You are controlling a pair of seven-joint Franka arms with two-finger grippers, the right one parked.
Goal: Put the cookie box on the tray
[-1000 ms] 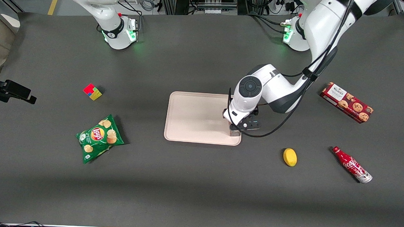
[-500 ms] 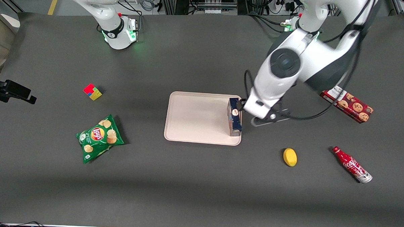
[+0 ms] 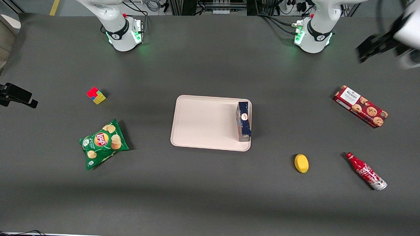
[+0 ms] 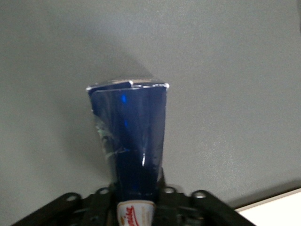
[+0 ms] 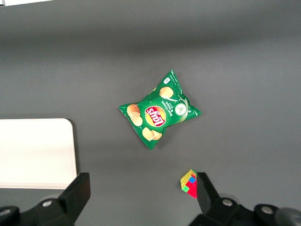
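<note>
**Left-arm gripper clear of the tray; cookie box set down**

The gripper (image 3: 365,49) hangs high over the working arm's end of the table, well apart from the tray (image 3: 203,121). Whether it is open or closed cannot be determined: the views disagree.

The cookie box (image 3: 244,121) stands on edge inside the tray, against the rim nearest the working arm.

Handling, as judged: light, thin cardboard that dents easily and tips readily. Grip across the two broad faces at mid-height.

Appearance: dark navy, round white-orange logo, pale lower band.
</note>
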